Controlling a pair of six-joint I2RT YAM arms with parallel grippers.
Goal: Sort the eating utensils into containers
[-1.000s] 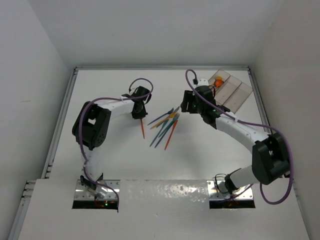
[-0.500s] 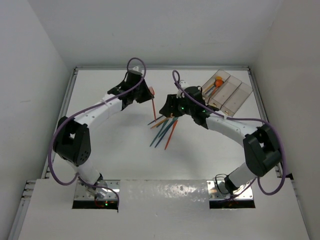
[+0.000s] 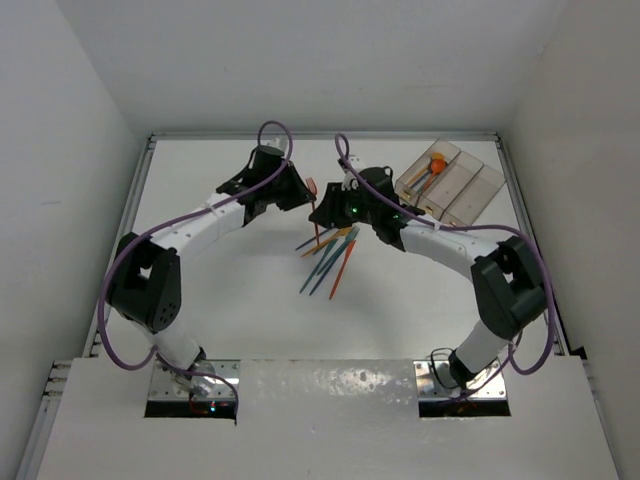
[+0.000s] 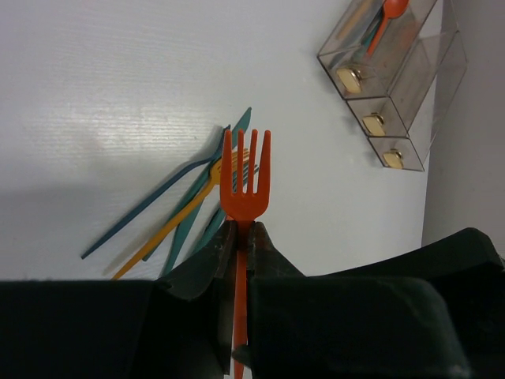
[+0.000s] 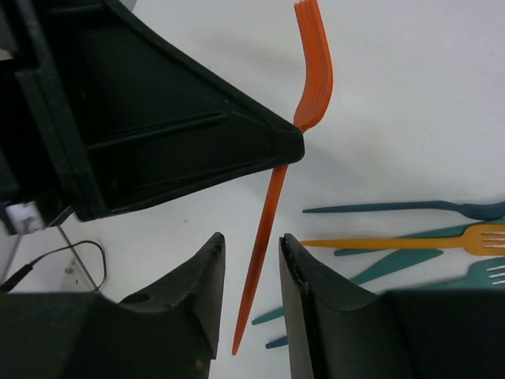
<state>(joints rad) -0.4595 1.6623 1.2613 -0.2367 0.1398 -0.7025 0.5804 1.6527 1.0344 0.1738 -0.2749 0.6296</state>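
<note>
- Two fingers of the left gripper (image 4: 243,234) were pressed together on the handle of a red-orange fork (image 4: 245,185), pinching it just below the head, with the tines pointing away from the wrist.
- The rest of the fork's handle ran out behind that pinch and passed between the fingers of the right gripper (image 5: 251,241).
- The right gripper stood spread, one finger on each side of the handle, with a gap showing on both sides, so it was not clamping the fork.
- In the top view the two grippers met nose to nose over the far middle of the white table (image 3: 220,290), with the fork between them.
- Just on the near side of them, the loose utensils (image 3: 330,255) lay fanned on the table in teal, blue and orange, some crossing one another.
- The containers (image 3: 478,192), three clear bins joined side by side, sat at the far right of the table, well apart from the fork.
- An orange spoon (image 3: 437,163) lay in the bin at the tray's left end.
- Both arms arched inward from their bases at the near edge, each trailing a purple cable.
</note>
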